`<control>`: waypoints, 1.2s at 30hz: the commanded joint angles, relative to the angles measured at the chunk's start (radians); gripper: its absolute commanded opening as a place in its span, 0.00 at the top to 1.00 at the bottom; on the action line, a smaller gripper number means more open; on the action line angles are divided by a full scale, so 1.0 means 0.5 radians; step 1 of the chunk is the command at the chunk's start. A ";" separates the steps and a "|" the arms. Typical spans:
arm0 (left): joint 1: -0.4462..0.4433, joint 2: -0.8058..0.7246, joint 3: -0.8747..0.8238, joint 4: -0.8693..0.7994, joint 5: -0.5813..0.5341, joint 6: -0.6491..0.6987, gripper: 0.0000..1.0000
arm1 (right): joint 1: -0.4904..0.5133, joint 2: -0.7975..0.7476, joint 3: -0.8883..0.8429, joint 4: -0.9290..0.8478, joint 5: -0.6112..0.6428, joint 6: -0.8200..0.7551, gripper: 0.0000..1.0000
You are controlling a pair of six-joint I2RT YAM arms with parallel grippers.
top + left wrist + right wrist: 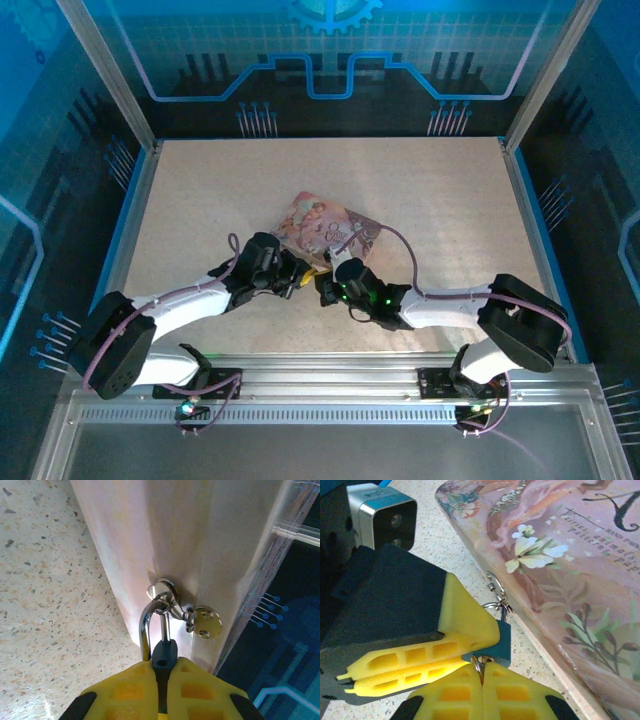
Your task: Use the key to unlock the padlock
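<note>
The padlock (pixel 501 642) is small with a dark teal body. Its silver shackle (pixel 145 630) hooks through a ring on the edge of the pink illustrated tin (pixel 560 555). My left gripper (pixel 161 667) is shut on the padlock body (pixel 164 652), its yellow fingers (pixel 465 625) coming in from the left in the right wrist view. My right gripper (pixel 482 672) is shut on the key (pixel 480 663), a thin metal sliver with a small ring, whose tip sits at the keyhole in the padlock's underside. In the top view both grippers (pixel 296 275) (pixel 325 283) meet at the tin's near edge.
The tin (pixel 325 228) lies flat mid-table on the speckled beige surface. A short chain (pixel 495 587) and a round metal tab (pixel 207 621) hang at its latch. Blue walls and metal posts ring the table (pixel 200 200).
</note>
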 commanded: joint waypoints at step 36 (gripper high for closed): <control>-0.026 -0.031 -0.008 -0.154 -0.122 0.143 0.51 | -0.030 0.045 -0.183 0.111 0.070 0.586 1.00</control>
